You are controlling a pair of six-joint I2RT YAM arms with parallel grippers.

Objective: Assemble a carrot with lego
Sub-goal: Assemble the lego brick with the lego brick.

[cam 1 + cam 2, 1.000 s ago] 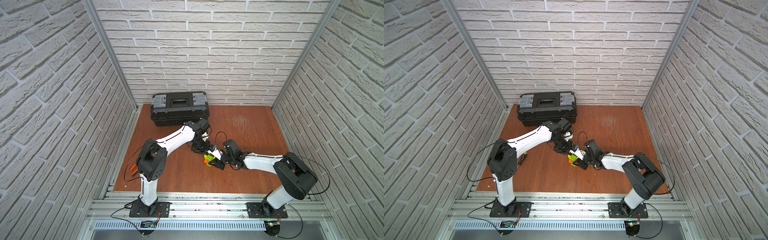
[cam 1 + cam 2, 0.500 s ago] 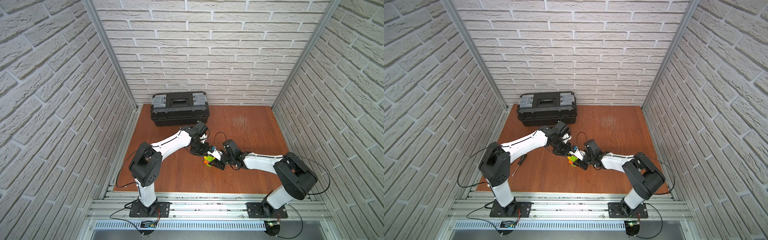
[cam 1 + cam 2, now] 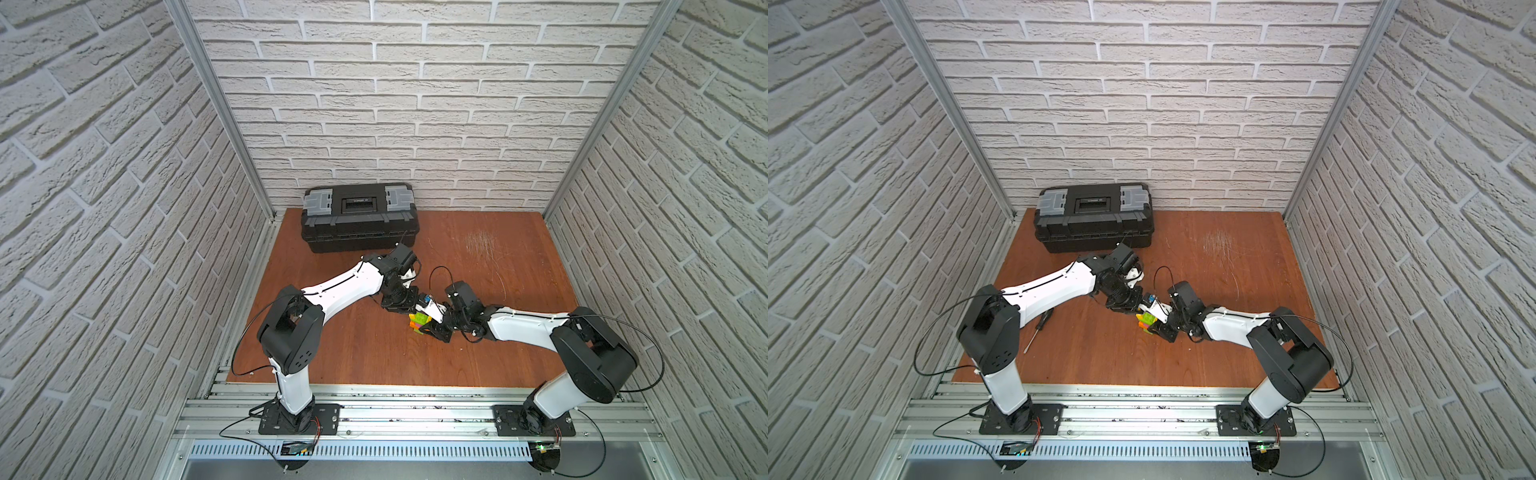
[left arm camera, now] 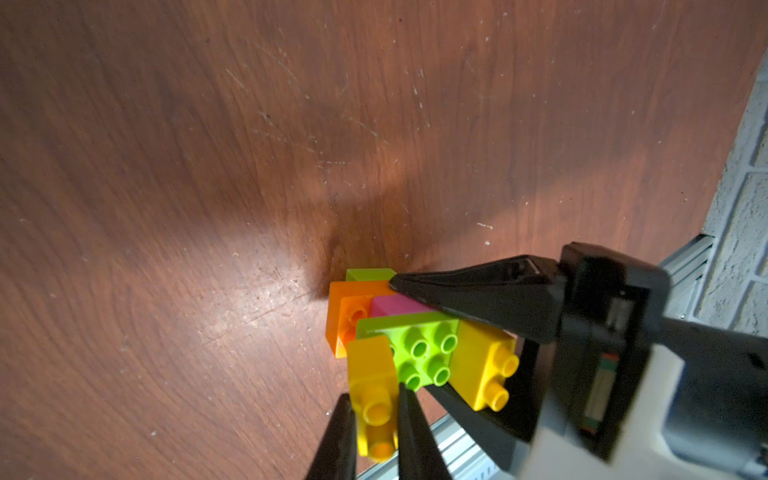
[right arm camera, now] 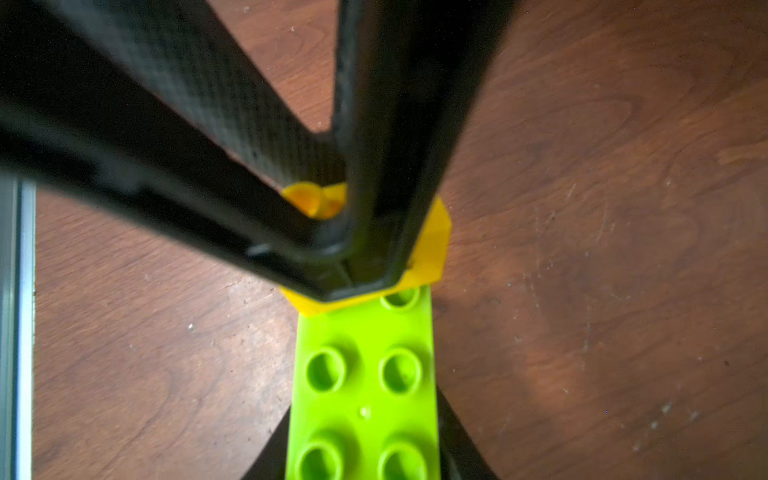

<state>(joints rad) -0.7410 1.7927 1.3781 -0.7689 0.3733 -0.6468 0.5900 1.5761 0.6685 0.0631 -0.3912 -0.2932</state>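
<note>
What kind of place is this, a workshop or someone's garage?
Probably a small robot test booth in a lab. The left arm and right arm are bolted to a metal rail, brick-pattern panels box in a wooden tabletop, and a clump of toy bricks is held between the arms.

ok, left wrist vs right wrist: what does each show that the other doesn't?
Left wrist only: orange brick, pink brick, second yellow brick, the right gripper clamping the carrot, wall.
Right wrist only: a closer view of the green brick.
Both: left gripper shut on a yellow brick at the green brick's end, over the table.
</note>
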